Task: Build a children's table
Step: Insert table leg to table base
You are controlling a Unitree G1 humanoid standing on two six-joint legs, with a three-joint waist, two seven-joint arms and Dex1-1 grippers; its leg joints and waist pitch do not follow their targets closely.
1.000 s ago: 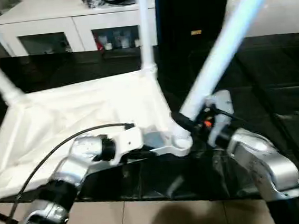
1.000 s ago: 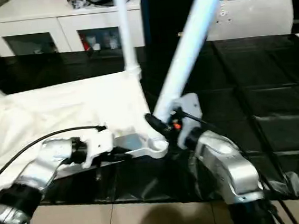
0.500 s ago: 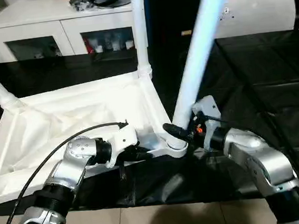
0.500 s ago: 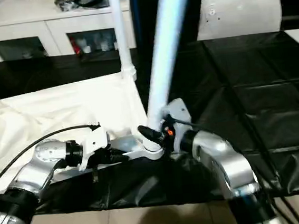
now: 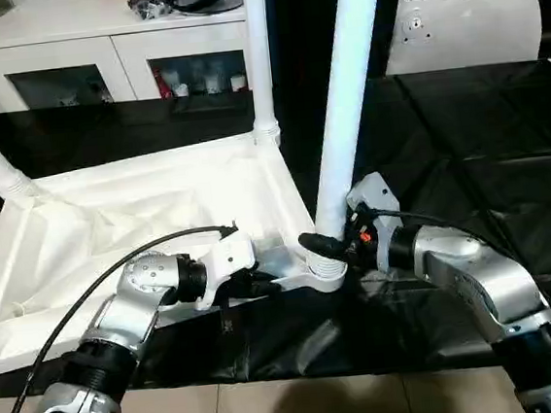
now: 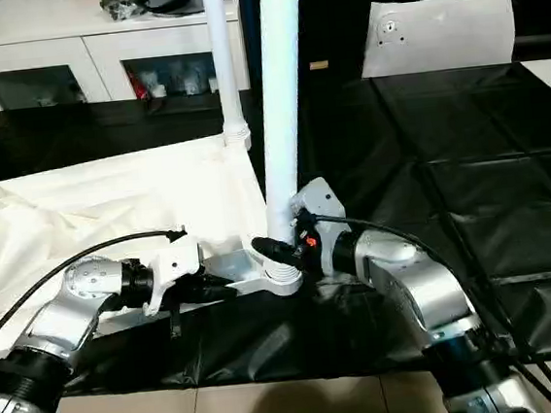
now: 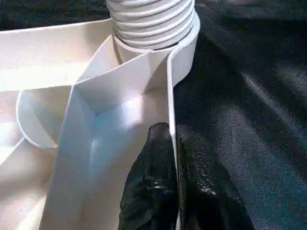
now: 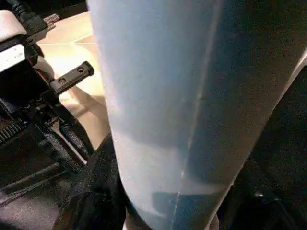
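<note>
Three legs (image 5: 260, 62) upright, cabinet (image 5: 104, 47) behind, right gripper (image 5: 330, 248) clasping nearest.

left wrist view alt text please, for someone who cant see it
The left hand, its two black fingers shut, pinches the thin white side wall of the upturned tabletop near a corner. Just beyond, the ribbed end of a white leg sits in the round corner socket, with the black table cover alongside.

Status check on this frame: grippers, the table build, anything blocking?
Left gripper pinching tabletop rim by near corner socket. Right gripper clamped on leg, upright in that socket. Two far legs already standing. Nothing blocking.
</note>
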